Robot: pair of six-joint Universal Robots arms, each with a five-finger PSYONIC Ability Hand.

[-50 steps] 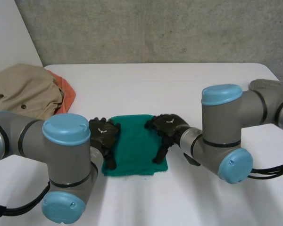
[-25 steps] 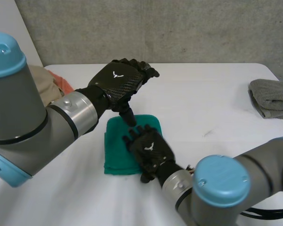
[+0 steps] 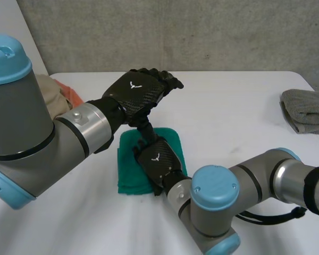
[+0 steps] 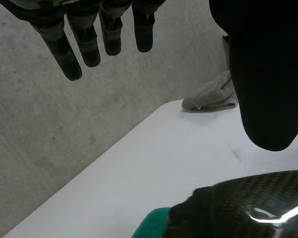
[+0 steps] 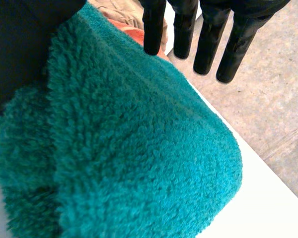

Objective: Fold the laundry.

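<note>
Smoothing step: right hand [image 3: 158,162], fingers straight, seemingly presses the folded green towel [image 3: 126,164]; left hand [image 3: 135,93] hovers, fingers relaxed. Next: grip and stack it.

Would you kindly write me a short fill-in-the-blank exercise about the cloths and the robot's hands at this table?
1. The folded towel under the right hand is ____ in colour.
2. The left hand is raised above the table, its fingers straight, holding ____.
3. The grey cloth lies at the table's edge on the robot's ____ side.

Missing words: green; nothing; right.
</note>
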